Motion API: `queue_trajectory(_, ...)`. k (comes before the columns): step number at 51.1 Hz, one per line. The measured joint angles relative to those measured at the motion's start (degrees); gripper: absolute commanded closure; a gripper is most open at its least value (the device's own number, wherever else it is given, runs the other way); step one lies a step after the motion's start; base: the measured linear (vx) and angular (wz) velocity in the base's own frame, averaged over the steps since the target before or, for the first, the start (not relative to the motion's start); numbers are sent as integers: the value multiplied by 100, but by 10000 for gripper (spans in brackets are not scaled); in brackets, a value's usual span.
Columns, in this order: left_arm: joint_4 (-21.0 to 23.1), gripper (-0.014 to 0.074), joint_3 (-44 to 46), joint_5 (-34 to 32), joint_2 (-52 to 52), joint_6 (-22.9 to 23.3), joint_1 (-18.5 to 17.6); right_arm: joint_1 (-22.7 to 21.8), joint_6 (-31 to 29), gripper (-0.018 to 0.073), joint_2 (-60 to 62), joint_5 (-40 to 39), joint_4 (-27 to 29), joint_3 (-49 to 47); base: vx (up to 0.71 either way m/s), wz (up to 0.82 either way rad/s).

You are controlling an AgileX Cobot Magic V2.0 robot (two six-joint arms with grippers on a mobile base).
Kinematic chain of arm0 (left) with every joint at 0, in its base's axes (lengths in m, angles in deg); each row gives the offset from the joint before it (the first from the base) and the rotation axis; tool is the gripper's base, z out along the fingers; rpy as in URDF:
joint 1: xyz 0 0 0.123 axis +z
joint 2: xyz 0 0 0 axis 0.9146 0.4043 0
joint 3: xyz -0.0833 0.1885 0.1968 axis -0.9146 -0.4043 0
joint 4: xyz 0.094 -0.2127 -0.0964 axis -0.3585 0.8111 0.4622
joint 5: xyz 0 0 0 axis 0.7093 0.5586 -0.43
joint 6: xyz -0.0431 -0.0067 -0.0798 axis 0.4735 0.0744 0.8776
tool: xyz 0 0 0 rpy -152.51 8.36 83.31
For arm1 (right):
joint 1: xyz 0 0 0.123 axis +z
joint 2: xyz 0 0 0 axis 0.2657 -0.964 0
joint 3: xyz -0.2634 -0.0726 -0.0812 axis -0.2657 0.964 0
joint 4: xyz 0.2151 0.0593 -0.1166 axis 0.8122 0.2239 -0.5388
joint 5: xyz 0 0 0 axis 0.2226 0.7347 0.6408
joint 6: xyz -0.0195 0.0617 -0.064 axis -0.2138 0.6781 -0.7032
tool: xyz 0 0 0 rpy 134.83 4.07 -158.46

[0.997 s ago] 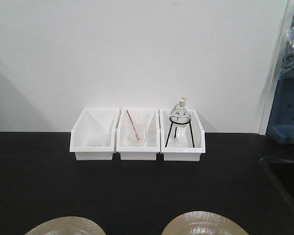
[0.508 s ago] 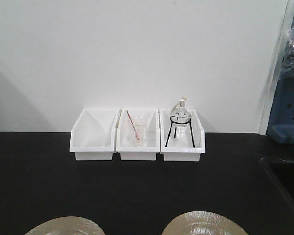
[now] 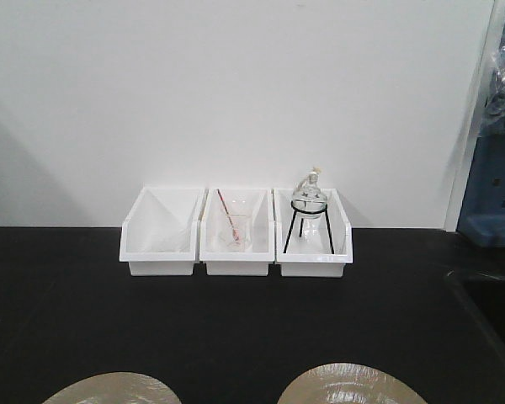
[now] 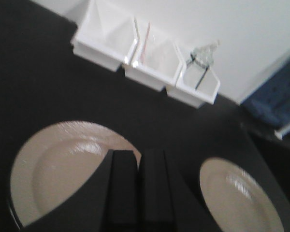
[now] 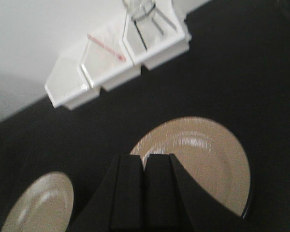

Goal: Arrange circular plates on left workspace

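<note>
On the near black countertop (image 3: 236, 320), the left plate (image 4: 63, 169) lies just left of the left gripper (image 4: 138, 154), whose empty fingers are pressed together. The right plate (image 5: 203, 154) lies just right of the right gripper (image 5: 145, 158), pinched likewise.

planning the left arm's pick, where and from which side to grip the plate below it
Probably the rim of the left plate nearest the left gripper, from above: it lies flat on the countertop, so only that edge offers a pinch.

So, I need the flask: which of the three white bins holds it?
The rightmost bin: its flask sits on a black tripod; neither other bin has one.
</note>
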Motion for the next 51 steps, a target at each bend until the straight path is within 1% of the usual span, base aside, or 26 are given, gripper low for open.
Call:
queue_trajectory(1, 209, 596, 91, 92, 207, -169, -49, 0, -249, 565, -216, 118, 194, -125, 0, 0)
queue_trajectory(3, 682, 596, 260, 240, 610, -725, -136, 0, -902, 565, -713, 505, 655, -354, 0, 0)
queue_trajectory(4, 951, 596, 339, 366, 805, -1114, -165, 0, -1201, 565, -853, 658, 914, -456, 0, 0)
queue_trajectory(5, 1238, 596, 414, 456, 998, -1406, -191, 0, -1407, 565, -1058, 806, 1189, -550, 0, 0)
queue_trajectory(6, 1537, 596, 484, 549, 1188, -1601, -204, 0, -1718, 565, -1262, 947, 1478, -633, 0, 0)
queue_trajectory(8, 2174, 596, 608, 723, 1558, -2173, -214, 0, -2324, 565, -1671, 1175, 1980, -749, 0, 0)
queue_trajectory(9, 2389, 596, 640, 788, 1679, -2358, -214, 0, -2621, 565, -1867, 1313, 2284, -809, 0, 0)
queue_trajectory(11, 3049, 596, 714, 991, 2029, -2918, -228, 0, -3186, 565, -2232, 1570, 2872, -905, 0, 0)
queue_trajectory(13, 3715, 596, 777, 1212, 2375, -3475, -234, 0, -3608, 565, -2516, 1812, 3428, -979, 0, 0)
queue_trajectory(14, 4138, 596, 785, 1295, 2599, -3837, -246, 0, -3904, 565, -2726, 1924, 3682, -1008, 0, 0)
queue_trajectory(15, 4444, 596, 794, 1373, 2759, -4094, -245, 0, -4103, 565, -2876, 2028, 3917, -1034, 0, 0)
queue_trajectory(16, 4635, 596, 800, 1428, 2862, -4255, -245, 0, -4276, 565, -3017, 2129, 4130, -1057, 0, 0)
queue_trajectory(17, 4909, 596, 802, 1519, 3015, -4541, -250, 0, -4380, 565, -3107, 2219, 4315, -1071, 0, 0)
queue_trajectory(18, 5089, 596, 807, 1561, 3114, -4665, -250, 0, -4513, 565, -3236, 2297, 4481, -1086, 0, 0)
queue_trajectory(20, 5631, 596, 813, 1686, 3456, -4975, -243, 0, -4707, 565, -3478, 2415, 4698, -1100, 0, 0)
queue_trajectory(24, 6194, 596, 825, 1925, 3980, -5340, -116, 0, -4905, 565, -3870, 2599, 4965, -1121, 0, 0)
queue_trajectory(28, 6432, 596, 831, 2158, 4452, -5522, 122, -31, -4963, 565, -4215, 2665, 5004, -1128, 0, 0)
queue_trajectory(34, 6505, 596, 831, 2443, 4982, -5597, 687, -304, -5008, 565, -4528, 2758, 5004, -1128, 0, 0)
queue_trajectory(39, 6522, 596, 831, 2740, 5187, -5604, 1255, -811, -5023, 565, -4626, 2851, 4998, -1128, 0, 0)
queue_trajectory(40, 6522, 596, 831, 2825, 5208, -5609, 1469, -967, -5025, 565, -4626, 2874, 4998, -1128, 0, 0)
queue_trajectory(42, 6508, 596, 835, 2943, 5213, -5612, 1684, -1211, -5031, 565, -4626, 2942, 4993, -1128, 0, 0)
queue_trajectory(45, 6463, 596, 842, 3108, 5218, -5615, 2030, -1538, -5031, 565, -4626, 3026, 4985, -1128, 0, 0)
queue_trajectory(47, 6414, 596, 842, 3230, 5225, -5620, 2329, -1773, -5031, 565, -4626, 3071, 4971, -1128, 0, 0)
queue_trajectory(51, 6323, 596, 842, 3437, 5237, -5620, 2762, -2176, -5031, 565, -4626, 3204, 4936, -1128, 0, 0)
